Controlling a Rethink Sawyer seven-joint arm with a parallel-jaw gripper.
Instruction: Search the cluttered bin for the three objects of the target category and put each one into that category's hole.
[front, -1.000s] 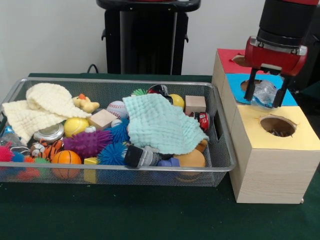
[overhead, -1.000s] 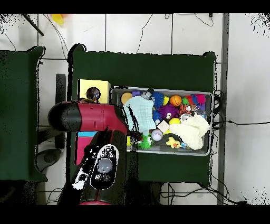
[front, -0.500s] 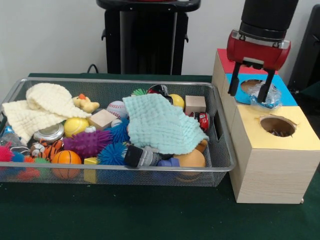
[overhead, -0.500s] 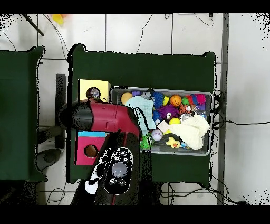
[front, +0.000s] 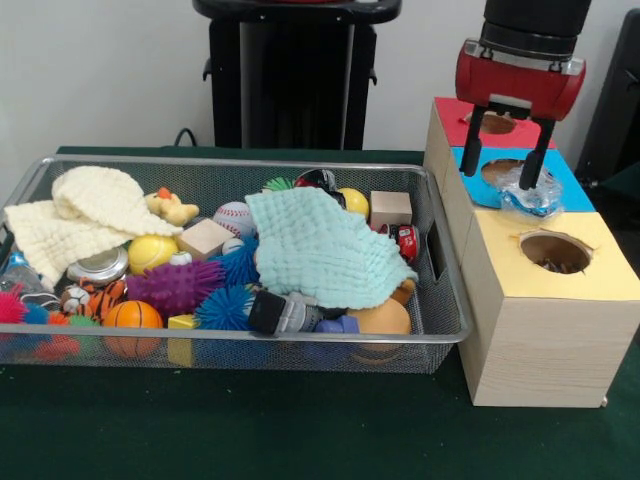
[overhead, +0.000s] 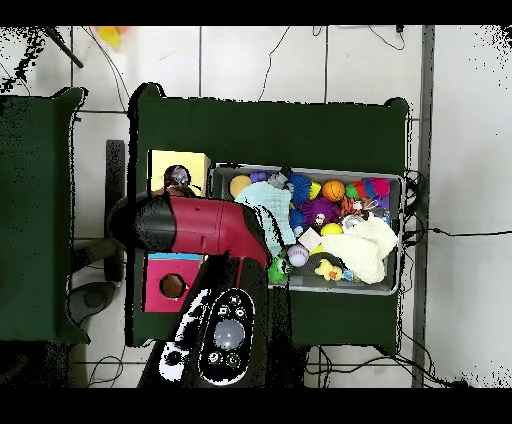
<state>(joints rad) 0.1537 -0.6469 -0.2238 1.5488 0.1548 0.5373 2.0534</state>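
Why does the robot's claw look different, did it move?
Yes. The gripper has risen above the blue box, leaving the crumpled wrapper on it.

Even, soft indoor light fills the front view, bright enough to read every colour, with no hard glare. The silver wire-mesh bin (front: 240, 340) throws only a faint shadow on the dark green counter (front: 300, 430), and the pale wooden box with the yellow top (front: 545, 340) darkens the cloth just beside it. Both views are mildly soft. The overhead view is lit flatly.
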